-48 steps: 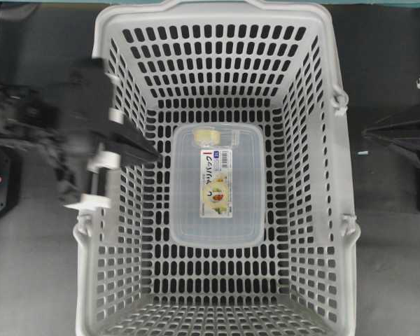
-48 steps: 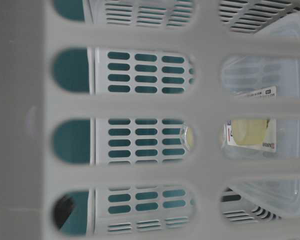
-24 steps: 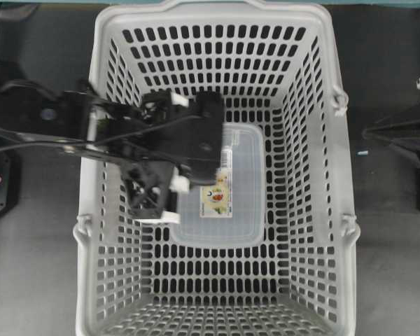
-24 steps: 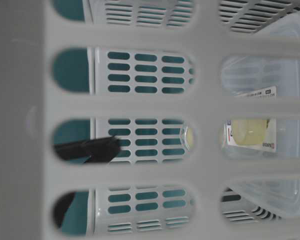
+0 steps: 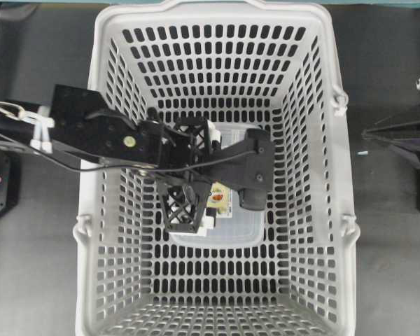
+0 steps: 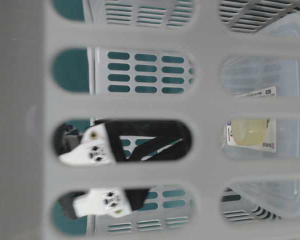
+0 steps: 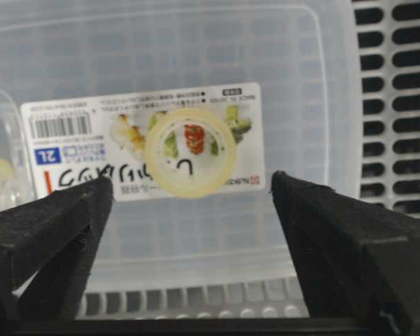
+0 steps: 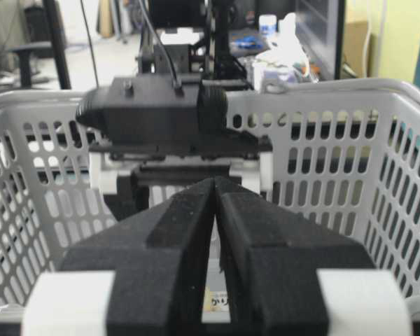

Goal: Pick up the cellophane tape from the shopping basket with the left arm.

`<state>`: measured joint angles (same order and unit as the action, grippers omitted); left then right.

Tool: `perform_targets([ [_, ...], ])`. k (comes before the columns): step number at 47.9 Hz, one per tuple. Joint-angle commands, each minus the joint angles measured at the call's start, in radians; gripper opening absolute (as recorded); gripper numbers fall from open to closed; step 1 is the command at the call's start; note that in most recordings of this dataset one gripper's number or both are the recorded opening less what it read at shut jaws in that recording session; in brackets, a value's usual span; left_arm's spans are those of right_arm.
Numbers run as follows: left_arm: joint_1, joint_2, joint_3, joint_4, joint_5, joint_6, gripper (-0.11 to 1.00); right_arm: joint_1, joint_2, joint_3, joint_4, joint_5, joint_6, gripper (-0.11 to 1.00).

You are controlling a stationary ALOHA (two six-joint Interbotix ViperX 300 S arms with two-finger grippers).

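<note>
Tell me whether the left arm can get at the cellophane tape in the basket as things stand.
Probably yes. The left gripper is already down inside the shopping basket, fingers spread open on either side of the cellophane tape, and nothing lies between them. The right gripper stays outside, shut.

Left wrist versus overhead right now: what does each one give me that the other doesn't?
Only the left wrist view shows the whole tape roll, centred in the gap between the open fingers. Only the overhead shows the whole basket, the left arm reaching over its rim, and the right arm parked outside. Both show the clear pack's label.
</note>
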<state>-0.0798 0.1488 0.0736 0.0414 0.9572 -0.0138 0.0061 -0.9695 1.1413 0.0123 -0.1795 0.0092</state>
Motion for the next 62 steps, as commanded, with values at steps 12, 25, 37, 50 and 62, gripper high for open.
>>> perform_targets([
  [12,0.006,0.058,-0.02,0.003,-0.009,0.0,0.91,0.002,0.005,-0.02,0.003,-0.012,0.0,0.01],
  [25,0.005,0.067,-0.021,0.005,-0.018,0.0,0.91,0.002,0.003,-0.021,0.003,-0.009,0.005,0.45],
  [37,0.0,0.091,-0.012,0.003,-0.041,0.002,0.91,0.006,-0.011,-0.021,0.003,-0.015,0.058,0.83],
  [50,-0.005,0.104,0.006,0.003,-0.057,0.002,0.89,0.006,-0.029,-0.015,0.003,-0.014,0.06,0.8],
  [62,-0.009,0.101,0.006,0.003,-0.057,0.009,0.49,0.006,-0.029,-0.014,0.003,-0.012,0.061,0.8],
])
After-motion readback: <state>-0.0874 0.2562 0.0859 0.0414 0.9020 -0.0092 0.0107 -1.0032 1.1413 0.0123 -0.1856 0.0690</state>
